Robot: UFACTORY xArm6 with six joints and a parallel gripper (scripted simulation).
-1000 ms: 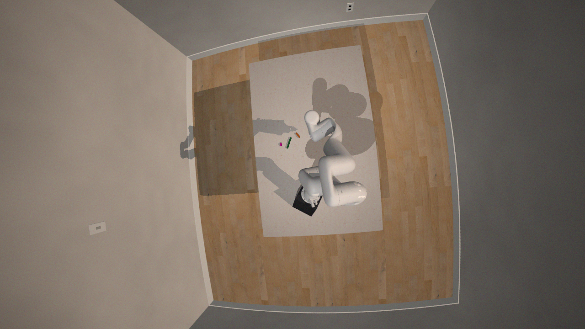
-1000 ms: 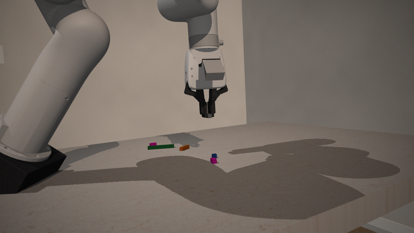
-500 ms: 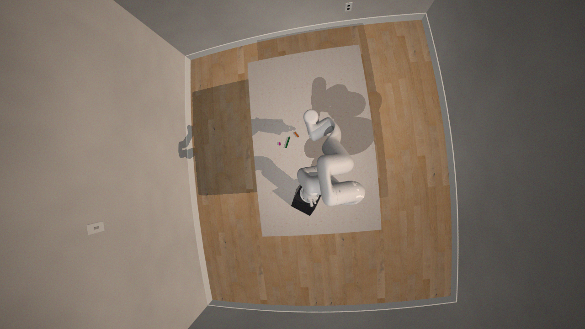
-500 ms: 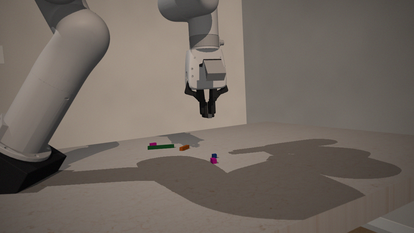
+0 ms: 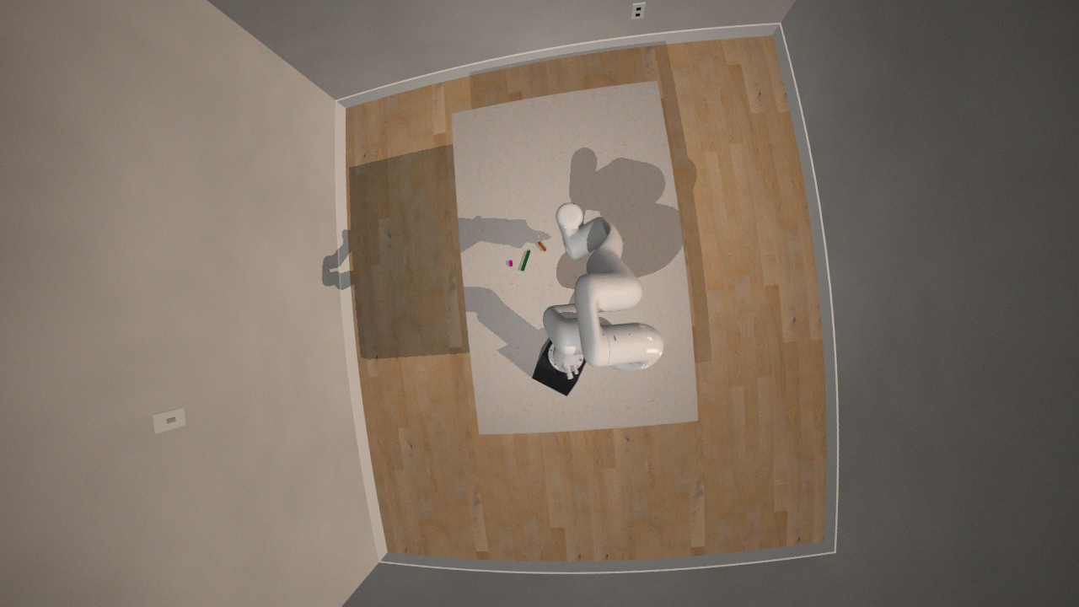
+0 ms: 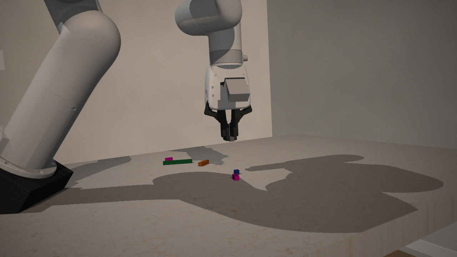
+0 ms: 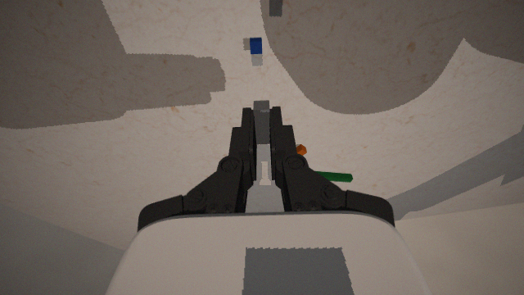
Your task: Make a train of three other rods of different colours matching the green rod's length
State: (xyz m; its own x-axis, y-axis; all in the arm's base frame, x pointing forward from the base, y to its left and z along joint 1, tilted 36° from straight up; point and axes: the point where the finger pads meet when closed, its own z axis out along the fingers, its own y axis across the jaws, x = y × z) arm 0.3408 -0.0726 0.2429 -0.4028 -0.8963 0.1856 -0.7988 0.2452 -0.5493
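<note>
Grey rod carried above the table, five rods lying below

The gripper (image 6: 229, 137) is clenched on one grey rod (image 7: 261, 106), held in the air. On the table (image 6: 335, 150) lie one green rod (image 6: 177, 162), two magenta rods, one (image 6: 168, 159) just behind the green rod and one (image 6: 235, 177) well to its right, one orange rod (image 6: 203, 162) near the green rod's right end, and one blue rod (image 6: 236, 171) beside the far magenta.

Orange rod (image 7: 301, 149) half behind gripper (image 7: 261, 116)
</note>
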